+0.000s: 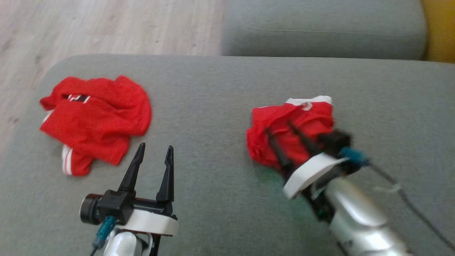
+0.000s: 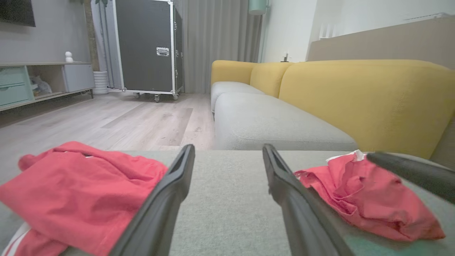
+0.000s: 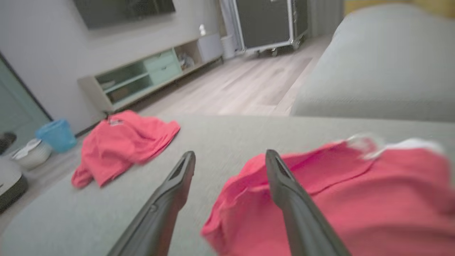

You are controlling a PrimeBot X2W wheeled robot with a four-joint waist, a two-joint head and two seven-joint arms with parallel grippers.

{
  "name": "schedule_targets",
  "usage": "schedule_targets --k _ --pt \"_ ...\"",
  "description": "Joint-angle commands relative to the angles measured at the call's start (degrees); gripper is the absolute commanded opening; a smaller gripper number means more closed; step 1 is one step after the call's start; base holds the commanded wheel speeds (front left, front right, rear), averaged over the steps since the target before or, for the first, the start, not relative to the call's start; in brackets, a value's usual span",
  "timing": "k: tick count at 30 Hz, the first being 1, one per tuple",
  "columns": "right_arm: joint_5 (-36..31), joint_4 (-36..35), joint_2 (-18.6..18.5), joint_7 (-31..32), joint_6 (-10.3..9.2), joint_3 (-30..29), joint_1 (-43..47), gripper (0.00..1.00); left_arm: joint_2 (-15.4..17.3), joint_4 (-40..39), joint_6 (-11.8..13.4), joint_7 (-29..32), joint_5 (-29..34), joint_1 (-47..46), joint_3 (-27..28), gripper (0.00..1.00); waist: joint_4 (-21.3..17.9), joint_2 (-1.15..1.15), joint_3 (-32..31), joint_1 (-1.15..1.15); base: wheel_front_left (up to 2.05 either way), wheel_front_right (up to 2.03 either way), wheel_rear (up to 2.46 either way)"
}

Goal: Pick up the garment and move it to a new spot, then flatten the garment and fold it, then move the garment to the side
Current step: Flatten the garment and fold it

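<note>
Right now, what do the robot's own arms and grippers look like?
The left gripper and the right gripper each have two long, dark, tapering fingers on a black block. Behind it sits a white collar, then a shiny silver forearm. A teal connector with a thin dark cable is plugged in at each wrist.

Pale wood floor (image 2: 106,121). Black wheeled case (image 2: 147,46) at 11 o'clock, grey curtain (image 2: 217,35) at 12. Yellow sofa back (image 2: 366,103) at 3 o'clock; low cabinet (image 2: 42,81) at 9.
</note>
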Motion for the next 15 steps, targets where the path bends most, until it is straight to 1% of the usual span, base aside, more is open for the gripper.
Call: schedule_targets --k 1,5,8,11,13,15 --pt "-0.44 -4.49 -1.64 -0.79 0.37 -2.99 -1.34 1.00 0.18 -2.40 0.45 -0.54 0.53 -2.05 2.21 1.00 -2.66 0.00 -0.77 0.00 0.00 0.00 0.00" --pt "-5.69 -11.14 -4.92 -0.79 0.37 -13.08 0.92 1.00 0.18 -3.34 0.65 -0.54 0.53 -2.10 2.85 1.00 -5.09 0.00 -1.32 0.00 0.00 0.00 0.00" --pt "-11.61 -15.49 -5.44 -0.79 0.37 -22.62 4.05 1.00 0.18 -4.14 0.69 -0.54 0.48 -2.17 3.18 1.00 -6.47 0.00 -1.36 0.00 0.00 0.00 0.00" --pt "-17.30 -19.72 -3.68 -0.79 0.37 -30.71 7.90 1.00 0.18 -4.80 0.77 -0.54 0.41 -2.11 3.23 1.00 -7.46 0.00 -1.27 0.00 0.00 0.00 0.00" --pt "-21.41 -22.42 -2.50 -0.79 0.37 -34.03 10.61 1.00 0.18 -4.95 0.88 -0.54 0.33 -1.98 3.11 1.00 -7.95 0.00 -1.19 0.00 0.00 0.00 0.00" --pt "-24.91 -24.39 -1.39 -0.79 0.37 -36.07 13.44 1.00 0.18 -4.94 1.23 -0.54 0.58 -1.77 3.08 1.00 -8.31 0.00 -1.08 0.00 0.00 0.00 0.00"
